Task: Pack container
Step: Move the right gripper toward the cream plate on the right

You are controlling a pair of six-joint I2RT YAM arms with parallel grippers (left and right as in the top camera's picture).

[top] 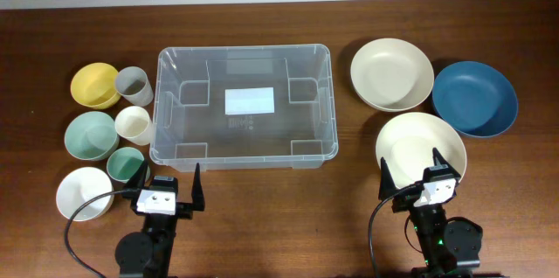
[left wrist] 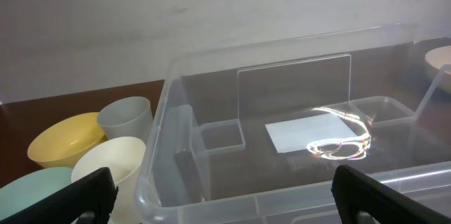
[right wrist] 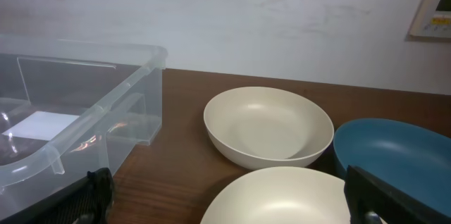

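The container (top: 162, 103) is a large clear plastic bin at the table's middle, empty, with a white label (top: 249, 100) on its base. My left gripper (top: 168, 184) is open and empty just in front of its near left corner; the left wrist view shows the container's rim (left wrist: 282, 194) between the fingers (left wrist: 225, 203). My right gripper (top: 422, 169) is open and empty over the near edge of a cream bowl (top: 420, 142), which lies between the fingers (right wrist: 229, 199) in the right wrist view (right wrist: 282, 196).
Left of the bin stand a yellow bowl (top: 94, 85), grey cup (top: 134, 86), white cup (top: 134, 124), green bowl (top: 90, 135), teal cup (top: 125, 163) and white bowl (top: 85, 193). Right of it are a second cream bowl (top: 391, 73) and a blue bowl (top: 474, 97).
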